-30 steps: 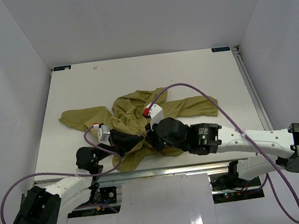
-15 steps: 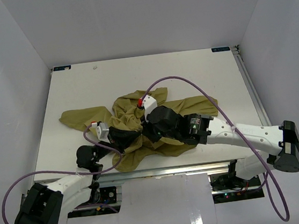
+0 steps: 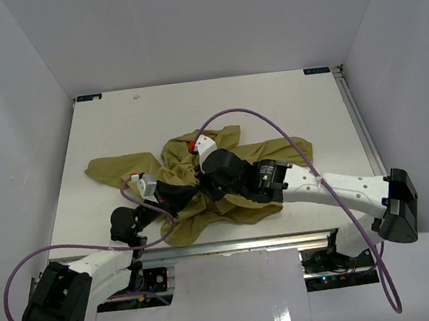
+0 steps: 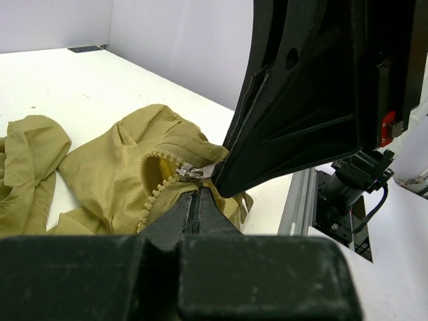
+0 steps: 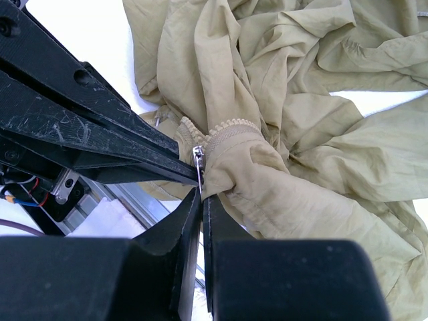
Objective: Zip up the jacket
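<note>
Right gripper (image 5: 201,194) leftward; jacket (image 5: 314,100) slider (image 5: 198,159) wrist-only

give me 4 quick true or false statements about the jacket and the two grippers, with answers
1. The jacket lies bunched up on the table. True.
2. Both grippers stand wide open. False: the left gripper and the right gripper are both shut.
3. The right gripper pinches at the metal zipper slider. True.
4. The jacket sits at the table's far edge. False: it lies toward the near edge, by the arms.
</note>
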